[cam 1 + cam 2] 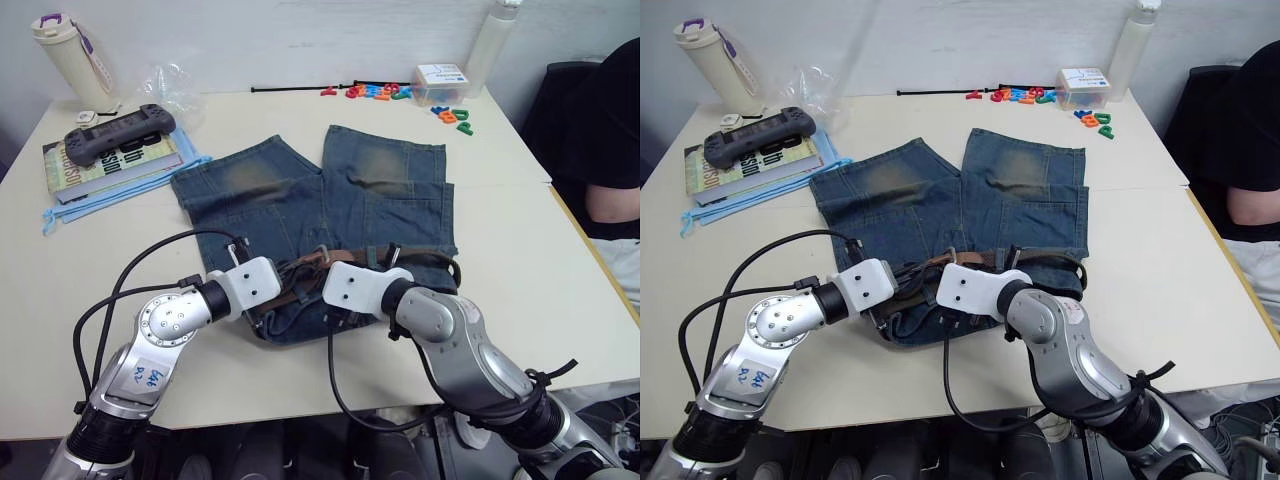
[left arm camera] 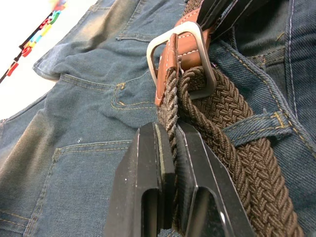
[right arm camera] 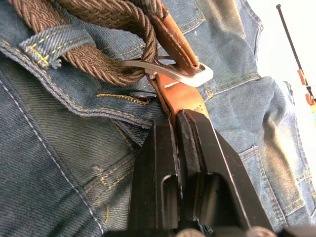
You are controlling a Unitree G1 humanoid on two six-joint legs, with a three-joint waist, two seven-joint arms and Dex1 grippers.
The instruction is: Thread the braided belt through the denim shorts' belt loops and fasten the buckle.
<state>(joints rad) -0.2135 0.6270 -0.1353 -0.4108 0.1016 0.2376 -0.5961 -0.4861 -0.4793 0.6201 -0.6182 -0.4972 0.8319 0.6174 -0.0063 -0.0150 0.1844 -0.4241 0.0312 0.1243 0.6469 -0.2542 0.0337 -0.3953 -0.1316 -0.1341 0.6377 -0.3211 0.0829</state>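
The braided belt [image 2: 222, 113] lies along the waistband of the denim shorts [image 1: 330, 200], which are spread flat on the counter [image 1: 120, 270] with the legs pointing away from the robot. The brown strap passes under at least one of the belt loops [image 2: 254, 129], and at the front of the waist its woven end runs through the buckle [image 2: 182, 54], the silver frame sitting against a tan leather tab.

The left pincer [image 2: 170, 148] is closed tight on the woven strap just short of the buckle. The right pincer [image 3: 177, 129] is pinched on the tan leather tab beside the frame, its fingers nearly together. The two meet over the middle of the waistband, very close to each other.

To my eye this is the fastening step, with the threading largely done. To do it well, the right side should hold the leather tab steady so the frame does not tip, while the left draws the strap along the waistband, not upward, so the denim stays flat. I cannot make out whether the prong has caught in the weave. Pulling too hard could bunch the shorts or drag them across the counter.

Further off, a book [image 1: 95, 160] with a game controller [image 1: 120, 132] on it, a bottle [image 1: 72, 60], coloured plastic letters [image 1: 375, 92] and a person's arm [image 1: 612, 200] at the counter's far right.
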